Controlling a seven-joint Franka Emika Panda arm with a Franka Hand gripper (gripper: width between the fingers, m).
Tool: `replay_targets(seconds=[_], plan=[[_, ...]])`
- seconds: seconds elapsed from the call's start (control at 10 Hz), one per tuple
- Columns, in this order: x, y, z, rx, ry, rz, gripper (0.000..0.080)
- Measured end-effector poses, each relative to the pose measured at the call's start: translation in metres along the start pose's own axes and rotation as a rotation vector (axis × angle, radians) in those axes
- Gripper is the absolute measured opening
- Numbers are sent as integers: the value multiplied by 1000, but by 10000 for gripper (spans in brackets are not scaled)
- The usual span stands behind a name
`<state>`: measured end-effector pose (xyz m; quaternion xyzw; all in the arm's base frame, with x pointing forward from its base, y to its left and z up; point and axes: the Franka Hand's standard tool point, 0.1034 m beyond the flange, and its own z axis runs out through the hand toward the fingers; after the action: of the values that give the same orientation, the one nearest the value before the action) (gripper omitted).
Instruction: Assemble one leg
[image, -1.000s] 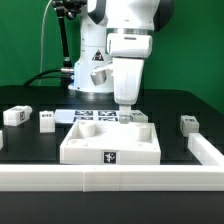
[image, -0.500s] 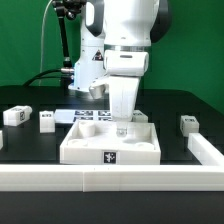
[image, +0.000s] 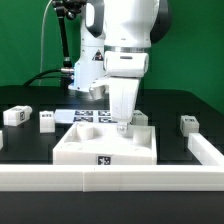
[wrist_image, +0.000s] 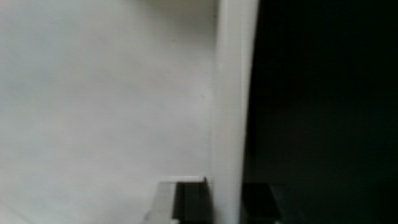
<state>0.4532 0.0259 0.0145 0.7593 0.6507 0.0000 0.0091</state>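
The jaws hang low over the far corner of the tabletop (image: 105, 148); how wide they stand, or whether they grip anything, I cannot tell; seating a leg likely wants a straight, upright descent into its socket; one tabletop; three loose: a leg (image: 15, 116) and second leg (image: 46, 120) by the worktop's (image: 175, 105) edge at the exterior view's left, third leg (image: 188, 124) by the opposite edge.

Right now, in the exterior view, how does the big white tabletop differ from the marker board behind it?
The tabletop is a thick slab; the marker board is thin and flat. The tabletop shows one tag on its front edge; the marker board shows several on top. Both are white with black-and-white tags.
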Motion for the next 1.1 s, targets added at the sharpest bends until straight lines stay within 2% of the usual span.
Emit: replay_targets(seconds=[0.5, 0.6, 0.8, 1.1], plan=[[0, 0, 0, 3, -3, -9, 57], [1, 4, -1, 20, -17, -57, 57], [15, 13, 0, 17, -25, -112, 58], [44, 30, 0, -5, -14, -134, 58]])
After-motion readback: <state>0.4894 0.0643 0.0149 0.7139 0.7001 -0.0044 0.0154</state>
